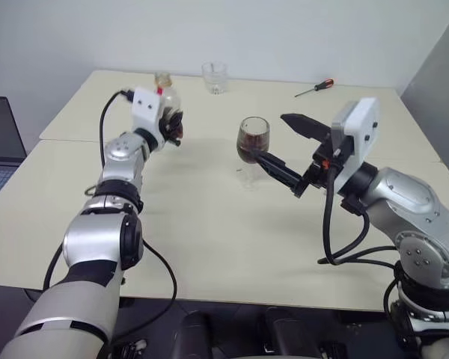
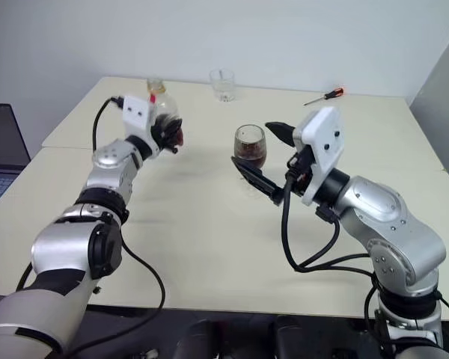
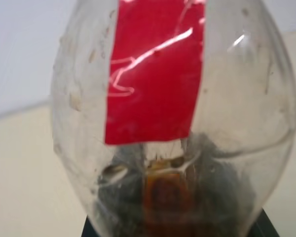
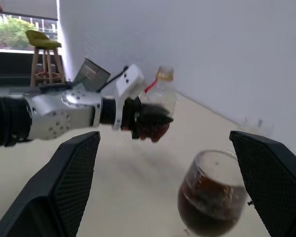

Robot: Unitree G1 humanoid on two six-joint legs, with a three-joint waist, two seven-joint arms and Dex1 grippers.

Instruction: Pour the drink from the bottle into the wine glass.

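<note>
At the middle of the pale table (image 1: 209,247) stands the wine glass (image 1: 253,139), upright, its rounded bowl on a thin stem roughly half full of the dark, nearly black drink (image 4: 207,207). To its left and slightly farther back, the left gripper (image 1: 170,127) is closed around the bottle (image 2: 165,112), held upright above the tabletop, well apart from the glass. The bottle is squat, clear plastic with a red label; only a dark residue shows at its base. The right gripper (image 1: 284,146) has its two black ribbed fingers spread wide short of the glass bowl, holding nothing.

Judgement: the pour appears complete and the bottle is being taken clear. The next move calls for setting the bottle down upright on a bare patch of table and releasing it. A short clear tumbler (image 1: 215,77) and a screwdriver (image 1: 314,87) lie at the far edge.
</note>
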